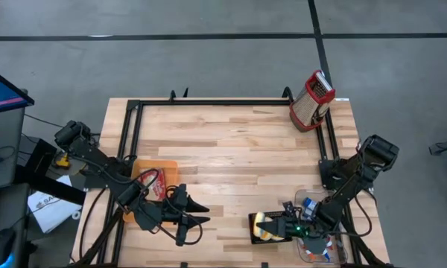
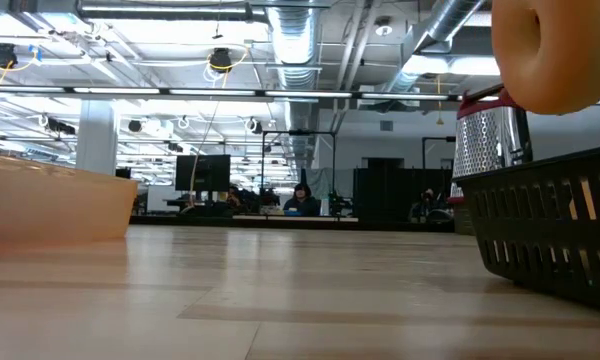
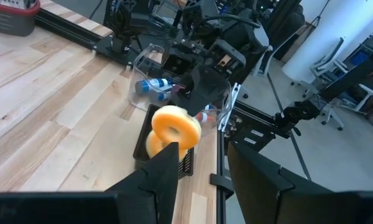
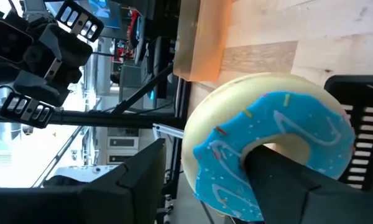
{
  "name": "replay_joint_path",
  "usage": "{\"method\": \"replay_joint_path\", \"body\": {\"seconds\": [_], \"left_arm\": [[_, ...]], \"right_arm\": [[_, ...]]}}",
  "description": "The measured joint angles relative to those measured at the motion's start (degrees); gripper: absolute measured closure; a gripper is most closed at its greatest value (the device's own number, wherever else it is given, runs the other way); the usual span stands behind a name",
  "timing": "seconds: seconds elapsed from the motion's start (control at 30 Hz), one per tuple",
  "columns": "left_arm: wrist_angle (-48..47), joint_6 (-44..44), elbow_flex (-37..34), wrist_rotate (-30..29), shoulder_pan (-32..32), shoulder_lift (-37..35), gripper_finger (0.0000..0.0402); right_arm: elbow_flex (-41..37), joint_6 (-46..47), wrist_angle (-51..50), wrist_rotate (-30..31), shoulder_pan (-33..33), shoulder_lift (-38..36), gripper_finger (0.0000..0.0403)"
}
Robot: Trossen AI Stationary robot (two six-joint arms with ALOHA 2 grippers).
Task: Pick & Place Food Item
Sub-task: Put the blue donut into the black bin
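So the right tool (image 1: 277,225) was clamped on a donut (image 4: 270,149), one finger poked through the hole and the other on the outside, cream ring with blue icing and sprinkles showing in its own wrist view. From the left wrist view the same donut (image 3: 175,126) looked plain yellowish and hung just above a small black basket (image 3: 146,147), with another yellowish bit sitting in the basket under it. In the high view that basket (image 1: 255,234) sat near the front edge of the desk (image 1: 231,141), right of the middle. Low view had the donut (image 2: 555,50) up in the top corner over the basket's (image 2: 560,225) slatted wall. Just beside the basket, off toward the right arm, there was a clear plastic tub (image 1: 316,249) with some blue and red packets in it. The left tool (image 1: 197,211) hung high over the front left of the desk with its fingers (image 3: 165,171) spread apart and nothing between them, next to an orange tray (image 1: 160,170). A metal grater (image 1: 311,100) with red trim stood way back at the far right corner
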Motion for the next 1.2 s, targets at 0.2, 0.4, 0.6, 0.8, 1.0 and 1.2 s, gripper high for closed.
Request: {"method": "replay_joint_path", "body": {"seconds": [0.2,0.4,0.6,0.8,1.0,1.2], "left_arm": [[0.0,0.0,0.0,-0.2,0.0,0.0,0.0266],[0.0,0.0,0.0,-0.1,0.0,0.0,0.0266],[0.0,0.1,0.0,-0.1,0.0,0.0,0.0266],[0.0,0.2,0.0,-0.1,0.0,0.0,0.0266],[0.0,0.2,0.0,-1.0,0.0,0.0,0.0266],[-0.1,0.2,0.0,-1.2,0.0,0.0,0.0266]], "right_arm": [[0.0,0.9,0.1,-0.1,0.3,-0.7,0.0194],[0.0,0.7,-6.8,-3.2,0.3,-5.5,0.0194],[0.0,2.4,-18.3,-9.4,-0.9,-10.6,0.0192],[0.0,-0.4,-19.4,-18.0,-4.1,-12.6,0.0182],[0.1,-0.1,-20.0,-24.3,-5.5,-13.0,0.0179],[1.1,3.4,-25.1,-34.4,-5.4,-13.2,0.0179]]}}
